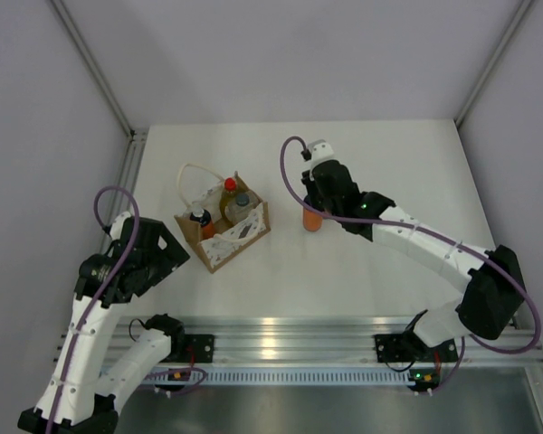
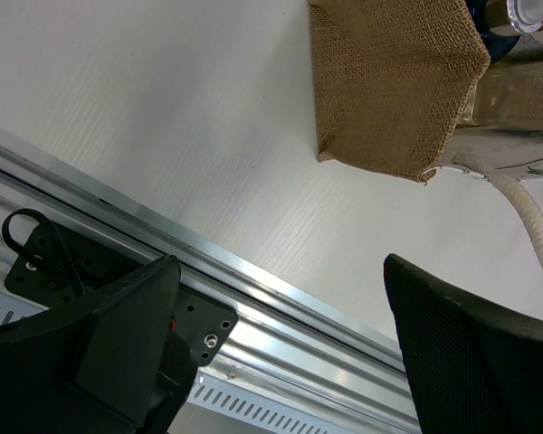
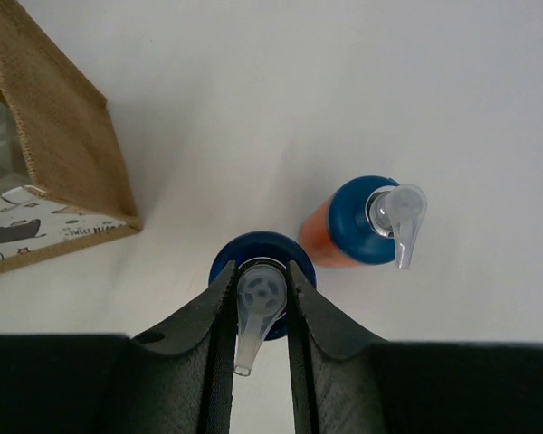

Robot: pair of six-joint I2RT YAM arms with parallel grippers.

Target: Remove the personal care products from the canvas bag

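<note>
Pinching the pump of an orange bottle (image 3: 259, 298), the right pincer (image 3: 261, 271) holds it just beside a second orange bottle (image 3: 362, 226), which stands on the worktop (image 3: 344, 90) outside the bag (image 3: 68, 145). I think it is putting this one down. Next it must let go and lift straight up. The left pincer (image 2: 279, 271) is spread and holds nothing. More bottles (image 1: 242, 206) wait in the bag. I can read no words.

Claw (image 3: 260, 271) clamped on blue-capped bottle (image 3: 261, 247), orange bottle (image 3: 362, 226) beside, canvas bag (image 3: 63, 136) left
</note>
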